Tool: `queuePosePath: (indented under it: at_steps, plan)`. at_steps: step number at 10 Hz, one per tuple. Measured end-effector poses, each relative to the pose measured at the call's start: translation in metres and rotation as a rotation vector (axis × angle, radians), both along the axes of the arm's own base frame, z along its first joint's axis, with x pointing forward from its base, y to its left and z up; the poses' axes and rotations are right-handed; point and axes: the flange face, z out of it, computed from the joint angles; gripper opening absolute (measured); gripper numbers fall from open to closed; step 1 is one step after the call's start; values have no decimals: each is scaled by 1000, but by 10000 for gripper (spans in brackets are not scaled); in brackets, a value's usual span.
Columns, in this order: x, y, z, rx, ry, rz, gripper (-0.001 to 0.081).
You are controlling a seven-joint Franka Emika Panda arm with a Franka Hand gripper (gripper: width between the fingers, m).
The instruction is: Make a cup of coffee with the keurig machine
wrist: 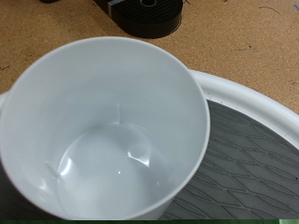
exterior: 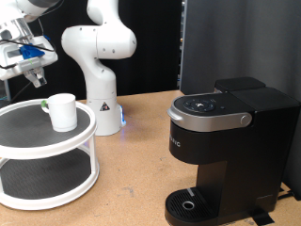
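Task barely begun, I judge. My gripper (exterior: 31,68) hangs in the exterior view's upper left, above the white mug (exterior: 63,111), not touching it. Jaws: can't tell if open or closed; wrist view shows no fingertips, and nothing between them in either pic. Mug (wrist: 103,131) sits upright on the top tier of a white two-tier round stand (exterior: 19,141) w/ dark mats, at the exterior view's left; inside looks empty & dry.

Keurig machine (exterior: 226,141) stands well apart at the exterior view's right, lid down, round drip base (exterior: 193,205) bare, no mug under the spout. No pod seen.

Writing: pale letters on the machine's front, too small to read properly. Small mark on the robot base (exterior: 105,108), unreadable.
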Motion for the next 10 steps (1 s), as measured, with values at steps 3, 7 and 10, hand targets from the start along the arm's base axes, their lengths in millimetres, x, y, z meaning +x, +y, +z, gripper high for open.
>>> queuePosePath:
  at_steps: [3, 7, 10]
  plan:
    - [5, -2, -7, -8, 2, 14, 4]
    - [7, -1, -17, -11, 19, 40, 128]
    - [8, -1, -22, -10, 27, 55, 320]
